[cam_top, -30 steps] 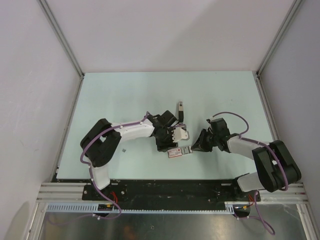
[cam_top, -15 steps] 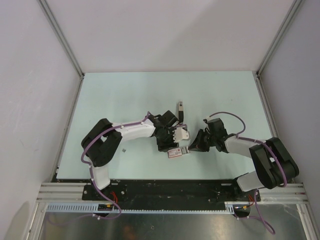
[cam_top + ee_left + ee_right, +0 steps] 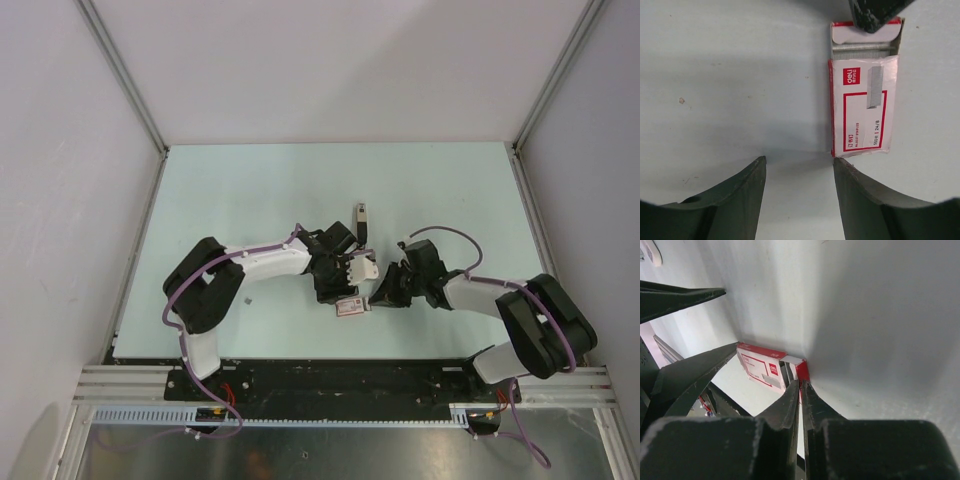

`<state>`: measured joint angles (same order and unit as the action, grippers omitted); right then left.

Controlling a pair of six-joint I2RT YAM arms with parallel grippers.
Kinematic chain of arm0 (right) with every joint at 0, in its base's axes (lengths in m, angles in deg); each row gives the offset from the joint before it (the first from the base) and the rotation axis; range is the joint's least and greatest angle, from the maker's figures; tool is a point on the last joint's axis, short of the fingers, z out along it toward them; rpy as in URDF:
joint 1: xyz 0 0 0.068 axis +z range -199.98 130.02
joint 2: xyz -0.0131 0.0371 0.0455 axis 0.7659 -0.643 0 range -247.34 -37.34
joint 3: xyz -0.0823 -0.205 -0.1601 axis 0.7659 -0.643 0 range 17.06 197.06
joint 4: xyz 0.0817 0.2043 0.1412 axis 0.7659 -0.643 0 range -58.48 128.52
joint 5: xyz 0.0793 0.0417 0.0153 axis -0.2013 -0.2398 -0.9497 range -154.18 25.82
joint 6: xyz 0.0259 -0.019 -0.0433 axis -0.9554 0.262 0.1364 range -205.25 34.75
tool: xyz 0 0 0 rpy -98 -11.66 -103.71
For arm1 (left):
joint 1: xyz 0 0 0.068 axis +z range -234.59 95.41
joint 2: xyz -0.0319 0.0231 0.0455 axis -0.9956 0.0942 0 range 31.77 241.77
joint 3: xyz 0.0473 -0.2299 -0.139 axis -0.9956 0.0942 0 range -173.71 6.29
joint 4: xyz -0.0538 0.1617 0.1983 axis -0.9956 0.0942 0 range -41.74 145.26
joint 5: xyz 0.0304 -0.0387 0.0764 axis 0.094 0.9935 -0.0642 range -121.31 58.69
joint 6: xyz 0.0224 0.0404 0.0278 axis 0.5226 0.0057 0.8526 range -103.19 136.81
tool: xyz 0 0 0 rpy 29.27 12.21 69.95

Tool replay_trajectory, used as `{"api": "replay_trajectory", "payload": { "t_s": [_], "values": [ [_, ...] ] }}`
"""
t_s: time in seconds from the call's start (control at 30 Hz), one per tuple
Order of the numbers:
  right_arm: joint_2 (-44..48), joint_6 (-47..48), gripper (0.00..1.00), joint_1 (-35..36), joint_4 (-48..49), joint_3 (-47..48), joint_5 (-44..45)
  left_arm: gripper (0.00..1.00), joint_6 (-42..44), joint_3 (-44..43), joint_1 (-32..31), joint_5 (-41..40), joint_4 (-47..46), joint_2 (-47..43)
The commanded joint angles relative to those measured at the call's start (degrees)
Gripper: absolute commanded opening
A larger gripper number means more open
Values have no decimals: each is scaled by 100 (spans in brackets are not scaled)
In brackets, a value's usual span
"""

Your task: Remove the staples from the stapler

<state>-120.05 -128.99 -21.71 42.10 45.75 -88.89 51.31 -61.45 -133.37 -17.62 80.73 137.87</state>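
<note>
The stapler (image 3: pixel 361 221), small and black with a silver end, lies alone on the table beyond both grippers and shows only in the top view. A red-and-white staple box (image 3: pixel 350 305) (image 3: pixel 864 107) (image 3: pixel 762 371) lies between the arms. Its far end is pulled open and silver staple strips (image 3: pixel 861 48) show inside. My right gripper (image 3: pixel 374 298) (image 3: pixel 801 382) is shut against the end of that box's inner tray. My left gripper (image 3: pixel 334 296) (image 3: pixel 799 159) is open at the box's near end, right fingertip at its corner, with nothing between the fingers.
A tiny grey speck (image 3: pixel 247 298) lies on the table by the left arm's elbow. The pale table (image 3: pixel 250 190) is enclosed by white walls on three sides. Both arms meet low near the front edge.
The right gripper has slid left, pushing the box's inner tray further in. The left gripper and the stapler have stayed put.
</note>
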Motion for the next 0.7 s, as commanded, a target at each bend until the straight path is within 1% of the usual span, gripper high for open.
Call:
{"api": "replay_trajectory", "payload": {
  "t_s": [0.0, 0.2, 0.43, 0.67],
  "values": [
    [-7, -241, 8, 203, 259, -21, 51, 61, -10, -67, -106, 80, -67, 183],
    [-123, -406, 8, 448, 414, -21, 52, 61, -16, -82, -121, 85, -70, 168],
    [-106, -448, 10, 469, 394, -21, -3, 61, 10, -72, -124, 59, -66, 173],
    [105, -254, 19, 304, 23, -19, -4, 60, 63, -29, -124, -38, -64, 136]
  ]
}}
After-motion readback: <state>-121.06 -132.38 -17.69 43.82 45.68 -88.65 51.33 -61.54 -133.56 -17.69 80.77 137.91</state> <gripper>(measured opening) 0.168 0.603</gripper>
